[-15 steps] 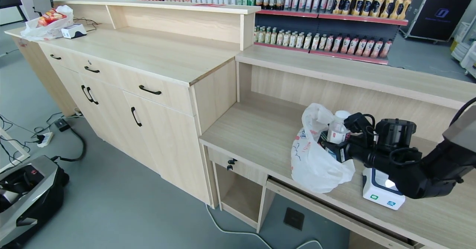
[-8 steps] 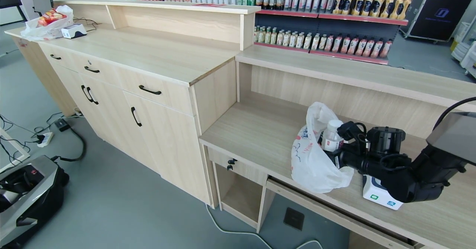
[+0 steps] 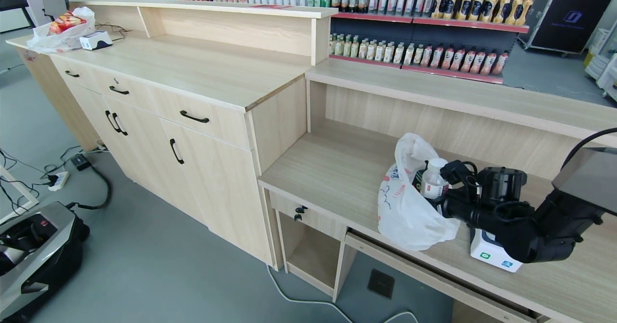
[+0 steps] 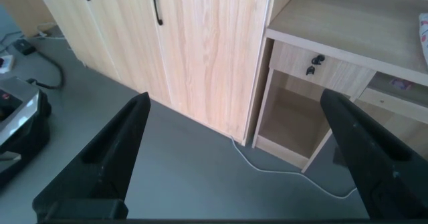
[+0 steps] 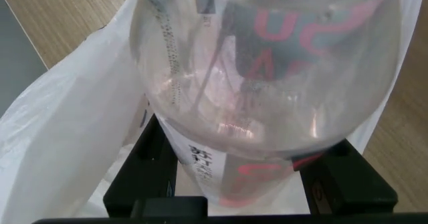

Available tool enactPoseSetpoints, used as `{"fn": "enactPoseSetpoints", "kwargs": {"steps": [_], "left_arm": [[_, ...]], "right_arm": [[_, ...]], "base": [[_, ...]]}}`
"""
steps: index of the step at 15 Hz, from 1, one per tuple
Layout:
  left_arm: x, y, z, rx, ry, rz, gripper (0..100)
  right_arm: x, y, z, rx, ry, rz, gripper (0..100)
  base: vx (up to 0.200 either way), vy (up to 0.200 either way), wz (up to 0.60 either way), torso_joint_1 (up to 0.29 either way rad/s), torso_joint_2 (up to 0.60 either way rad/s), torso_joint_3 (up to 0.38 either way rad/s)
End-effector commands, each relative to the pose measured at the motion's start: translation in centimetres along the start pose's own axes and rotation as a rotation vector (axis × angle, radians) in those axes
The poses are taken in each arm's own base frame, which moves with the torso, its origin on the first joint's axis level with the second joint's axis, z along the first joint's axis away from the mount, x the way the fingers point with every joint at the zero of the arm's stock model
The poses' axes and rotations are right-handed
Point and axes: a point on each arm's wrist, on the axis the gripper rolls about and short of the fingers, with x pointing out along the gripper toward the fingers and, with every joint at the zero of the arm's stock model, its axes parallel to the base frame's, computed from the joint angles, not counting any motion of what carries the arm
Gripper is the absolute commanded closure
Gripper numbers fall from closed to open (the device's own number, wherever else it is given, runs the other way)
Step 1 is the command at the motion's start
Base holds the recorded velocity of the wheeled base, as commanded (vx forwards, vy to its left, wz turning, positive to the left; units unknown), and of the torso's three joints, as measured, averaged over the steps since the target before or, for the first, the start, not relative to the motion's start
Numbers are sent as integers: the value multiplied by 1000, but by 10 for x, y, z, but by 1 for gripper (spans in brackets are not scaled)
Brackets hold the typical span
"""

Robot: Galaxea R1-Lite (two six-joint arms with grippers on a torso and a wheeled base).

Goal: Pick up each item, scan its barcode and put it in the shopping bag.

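Observation:
A clear water bottle (image 3: 433,182) with a white cap and a red label stands upright in the mouth of the white shopping bag (image 3: 409,213) on the lower counter (image 3: 332,168). My right gripper (image 3: 436,193) is opening around the bottle's lower body, reaching in from the right. In the right wrist view the bottle (image 5: 267,83) is close up between the black fingers (image 5: 152,167), with the bag's (image 5: 63,140) plastic around it. A white barcode scanner (image 3: 495,254) sits under the right arm. My left gripper (image 4: 234,164) hangs open over the grey floor before the cabinet.
A raised back ledge (image 3: 434,89) runs behind the lower counter. The taller counter (image 3: 193,67) on the left carries another filled bag (image 3: 60,31) and a second scanner (image 3: 95,39). Drink shelves (image 3: 419,19) line the back. Cables and a power strip (image 3: 59,180) lie on the floor.
My right gripper has carried the bottle slightly down in the bag's mouth. The left arm has not moved.

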Motion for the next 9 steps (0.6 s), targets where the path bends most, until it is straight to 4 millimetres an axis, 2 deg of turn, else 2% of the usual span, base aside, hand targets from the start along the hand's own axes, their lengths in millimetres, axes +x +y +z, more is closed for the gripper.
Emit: {"fn": "enactPoseSetpoints", "kwargs": {"steps": [1,5,9], "left_arm": [[0,0,0,0,0,1,0],[0,0,0,0,2,0,0],[0,0,0,0,-1,1,0]], "right_arm": [[0,0,-1,0,2,2,0],[0,-1,-1,1,3,-1,0],[-6,-3,12,-3,-34,-9,0]], "base": [[0,0,0,0,0,0],[0,0,0,0,0,0],[0,0,0,0,0,0]]}}
